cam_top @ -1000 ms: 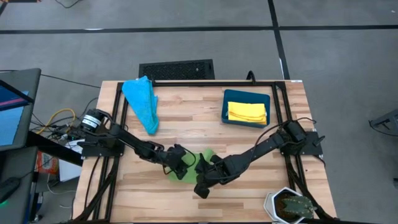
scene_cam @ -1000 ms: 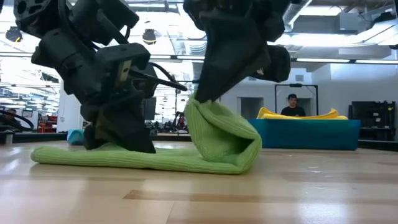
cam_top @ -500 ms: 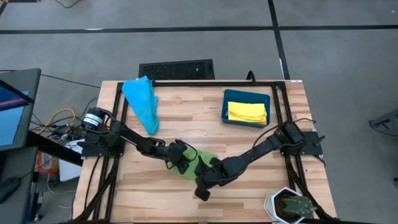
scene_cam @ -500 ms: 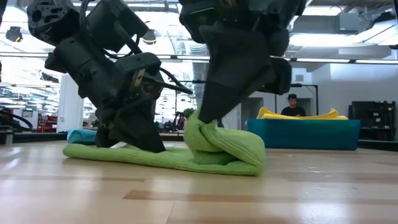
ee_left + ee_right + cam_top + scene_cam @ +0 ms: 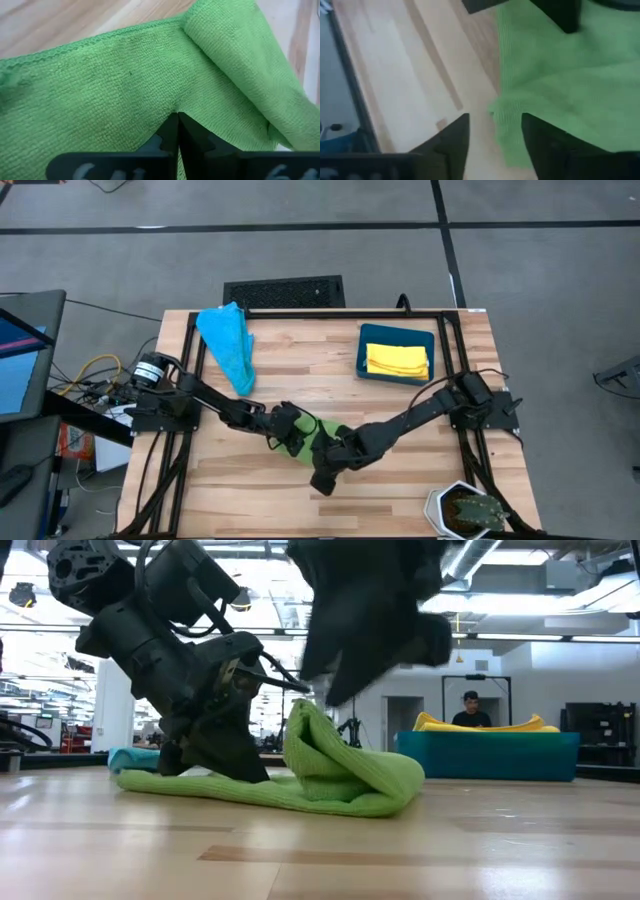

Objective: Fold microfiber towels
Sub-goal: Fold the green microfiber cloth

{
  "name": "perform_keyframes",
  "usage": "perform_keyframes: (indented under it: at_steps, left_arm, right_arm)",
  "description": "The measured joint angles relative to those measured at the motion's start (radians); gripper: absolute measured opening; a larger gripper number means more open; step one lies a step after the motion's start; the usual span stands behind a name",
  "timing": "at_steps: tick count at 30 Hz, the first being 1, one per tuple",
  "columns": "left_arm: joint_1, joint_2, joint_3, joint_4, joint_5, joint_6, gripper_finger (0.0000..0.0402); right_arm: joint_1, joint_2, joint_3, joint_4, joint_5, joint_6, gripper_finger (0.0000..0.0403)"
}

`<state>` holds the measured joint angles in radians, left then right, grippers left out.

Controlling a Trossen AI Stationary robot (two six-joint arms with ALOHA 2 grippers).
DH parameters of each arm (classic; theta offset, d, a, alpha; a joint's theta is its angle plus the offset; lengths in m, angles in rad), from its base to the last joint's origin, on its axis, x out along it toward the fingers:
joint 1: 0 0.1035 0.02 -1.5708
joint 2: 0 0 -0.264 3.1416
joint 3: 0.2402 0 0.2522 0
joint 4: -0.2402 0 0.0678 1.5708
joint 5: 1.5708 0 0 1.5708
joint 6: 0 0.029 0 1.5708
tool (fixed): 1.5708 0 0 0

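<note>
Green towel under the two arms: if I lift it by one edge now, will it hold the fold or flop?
Probably flop: the green towel sags in soft, rounded bulges where it was laid over itself. It looks light and thin, so it should lift easily. The left pincer, shut on the cloth, wrinkles it, suggesting a push would bunch it rather than slide it.

Pretty clearly you're in a robotics lab or open-plan workshop: grey carpet floor (image 5: pixel 540 280) with taped lines, loose cables (image 5: pixel 90 370) and a monitor (image 5: pixel 20 350) beside the wooden worktop (image 5: pixel 300 380), ceiling ducts and strip lights (image 5: pixel 540 585) overhead, a person (image 5: pixel 470 708) way back.
</note>
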<state>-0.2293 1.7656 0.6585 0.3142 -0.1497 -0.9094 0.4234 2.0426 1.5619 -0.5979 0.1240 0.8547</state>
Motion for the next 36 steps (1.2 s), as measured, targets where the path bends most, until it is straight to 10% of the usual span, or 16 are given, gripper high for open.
perform_keyframes:
  at_steps: [11,36]
  left_arm:
    - [0.018,-0.093,0.066,-0.024,0.024,-0.012,0.0]
    - [-0.006,0.088,0.212,-0.163,-0.008,0.004,0.0]
  right_arm:
    - [0.116,-0.068,-0.013,-0.318,0.167,0.216,0.0248]
    - [0.067,-0.026,-0.201,0.08,0.189,0.348,0.0248]
